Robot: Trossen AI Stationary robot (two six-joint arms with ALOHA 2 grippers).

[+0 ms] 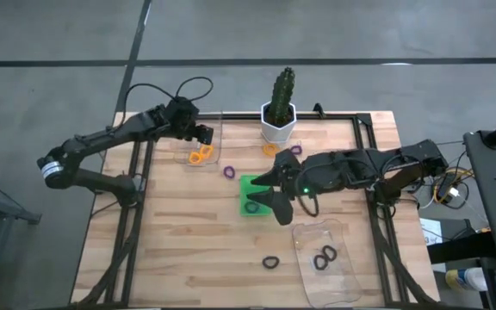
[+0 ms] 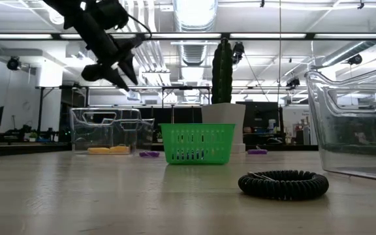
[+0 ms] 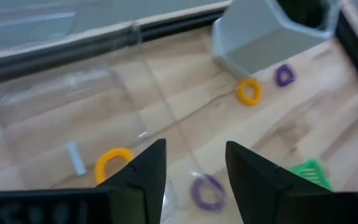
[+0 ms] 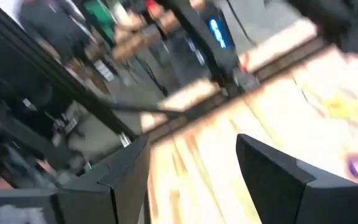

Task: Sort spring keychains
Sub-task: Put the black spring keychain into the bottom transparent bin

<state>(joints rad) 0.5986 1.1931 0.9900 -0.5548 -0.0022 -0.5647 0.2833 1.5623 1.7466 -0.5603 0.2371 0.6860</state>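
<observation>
From above, the left gripper (image 1: pixel 203 134) hangs over the clear tray (image 1: pixel 216 129) at the tabletop's (image 1: pixel 188 232) far left, fingers parted and empty, an orange keychain (image 1: pixel 200 156) lying just below it. The right gripper (image 1: pixel 269 191) sits over the green basket (image 1: pixel 250 182), spread wide, nothing in it. A purple keychain (image 1: pixel 229 172) lies between tray and basket; black keychains (image 1: pixel 325 255) rest in the near clear tray (image 1: pixel 338 280), and one black keychain (image 1: pixel 270 261) lies loose beside it.

Down low, that black keychain (image 2: pixel 283 184) is right up front, the green basket (image 2: pixel 196 143) behind it, the cactus pot (image 2: pixel 223 117) beyond.

Left wrist view: spread fingers (image 3: pixel 146 171) frame a purple keychain (image 3: pixel 207 190).

Right wrist view: fingers (image 4: pixel 269 168) wide apart, the scene beyond blurred.
</observation>
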